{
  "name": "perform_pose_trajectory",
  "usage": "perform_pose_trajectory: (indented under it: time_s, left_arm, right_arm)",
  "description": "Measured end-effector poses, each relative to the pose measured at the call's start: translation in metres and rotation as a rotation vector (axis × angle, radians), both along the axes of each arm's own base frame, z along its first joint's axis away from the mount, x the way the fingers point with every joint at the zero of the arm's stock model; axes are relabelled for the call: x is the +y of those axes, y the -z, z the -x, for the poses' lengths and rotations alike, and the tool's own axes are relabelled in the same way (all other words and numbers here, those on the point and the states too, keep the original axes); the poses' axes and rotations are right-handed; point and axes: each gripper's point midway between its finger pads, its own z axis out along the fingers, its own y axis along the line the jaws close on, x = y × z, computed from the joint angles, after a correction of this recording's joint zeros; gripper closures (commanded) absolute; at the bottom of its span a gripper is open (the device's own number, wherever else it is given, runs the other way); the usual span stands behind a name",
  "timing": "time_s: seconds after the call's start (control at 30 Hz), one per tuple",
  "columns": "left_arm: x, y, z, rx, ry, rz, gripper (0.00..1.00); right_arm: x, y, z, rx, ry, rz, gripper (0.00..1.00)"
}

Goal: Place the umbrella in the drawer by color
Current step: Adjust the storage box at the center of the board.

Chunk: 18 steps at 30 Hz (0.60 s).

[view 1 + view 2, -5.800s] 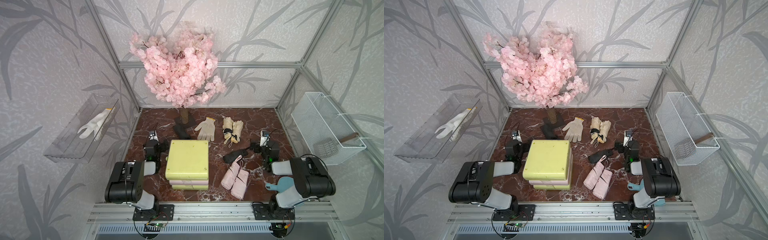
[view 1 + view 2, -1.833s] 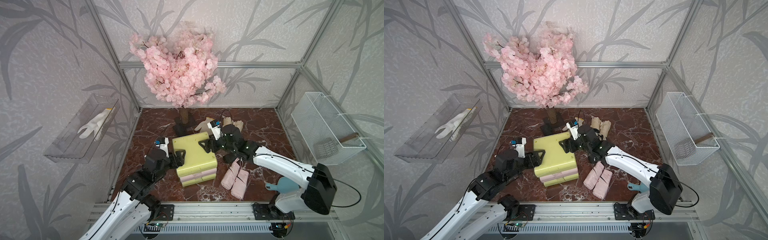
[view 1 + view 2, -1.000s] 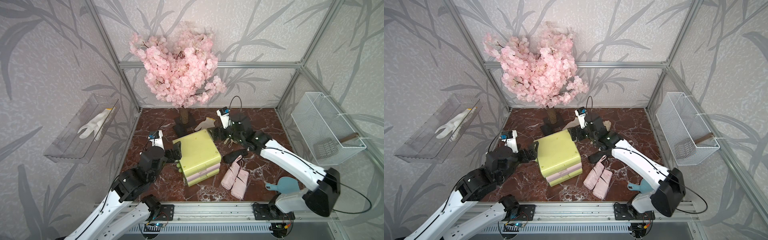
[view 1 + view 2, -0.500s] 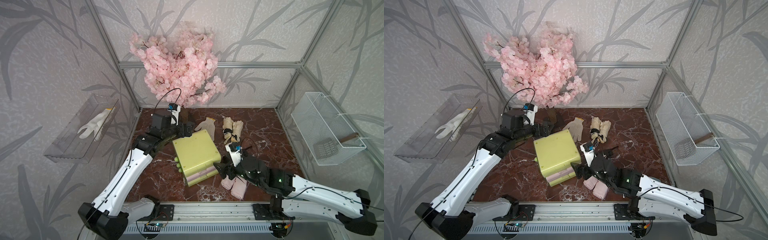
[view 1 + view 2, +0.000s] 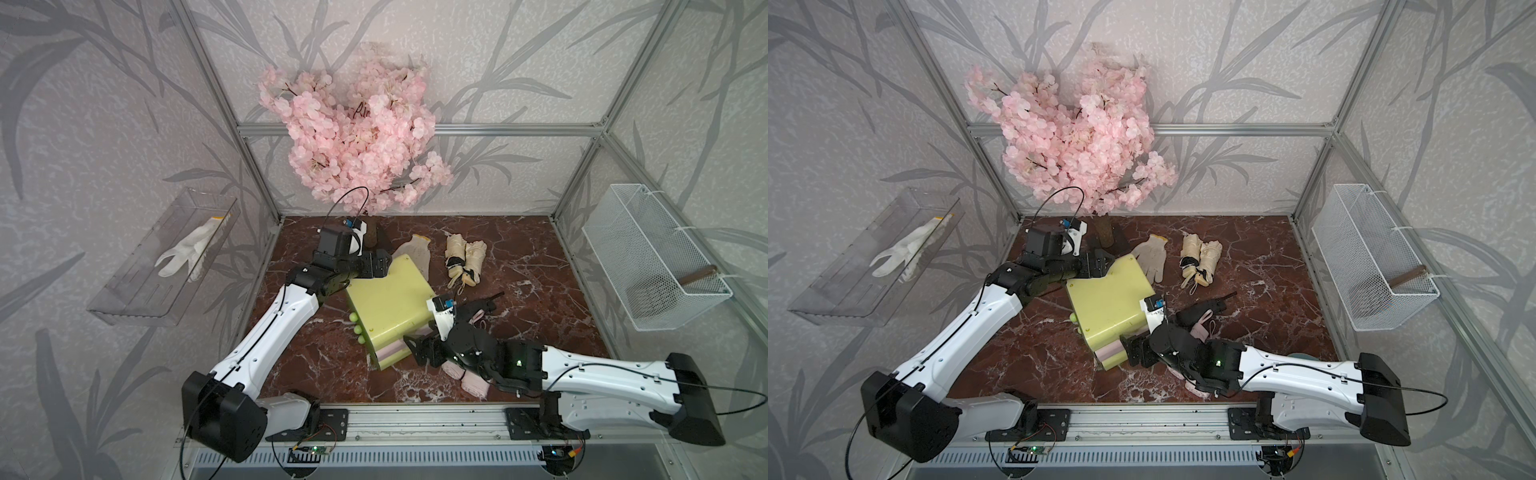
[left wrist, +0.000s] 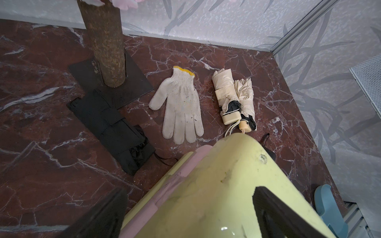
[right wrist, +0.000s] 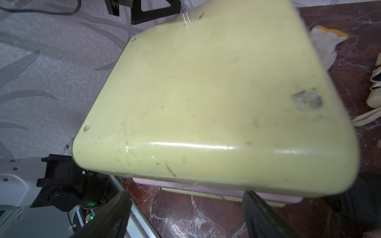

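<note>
Umbrella sorting seems not begun: the cream folded fabric umbrellas [image 5: 465, 259] lie on the red marble floor [image 5: 540, 266] at one o'clock from the yellow-green plastic drawer cabinet [image 5: 386, 303], a black folded umbrella [image 5: 482, 305] at three, the pink folded umbrellas [image 5: 473, 381] at five. The left gripper [image 5: 384, 265] and the right gripper [image 5: 411, 351] both stand open at the cabinet's corners, holding nothing.

Grey leaf-patterned walls [image 5: 498, 62] (aluminium-framed) enclose a red-brown marble floor [image 5: 519, 249] under even light.
</note>
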Motion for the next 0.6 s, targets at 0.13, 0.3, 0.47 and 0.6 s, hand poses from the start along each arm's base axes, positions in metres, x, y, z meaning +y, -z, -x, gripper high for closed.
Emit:
perform_pose_trajectory:
  time_s: [0.13, 0.3, 0.47, 0.6]
  left_arm:
    - [-0.001, 0.009, -0.002, -0.001, -0.013, 0.018, 0.00]
    - [0.009, 0.009, -0.007, -0.055, -0.064, 0.011, 0.00]
    - [0.021, 0.000, -0.004, -0.114, -0.115, 0.012, 0.00]
    - [0.025, -0.003, -0.003, -0.142, -0.146, 0.029, 0.00]
  right_arm:
    - [0.005, 0.009, -0.011, 0.025, 0.008, 0.013, 0.12]
    - [0.000, 0.018, -0.044, 0.100, 0.026, -0.002, 0.12]
    - [-0.007, 0.013, -0.079, 0.129, 0.058, -0.050, 0.12]
    - [-0.023, 0.016, -0.108, 0.160, 0.100, -0.065, 0.12]
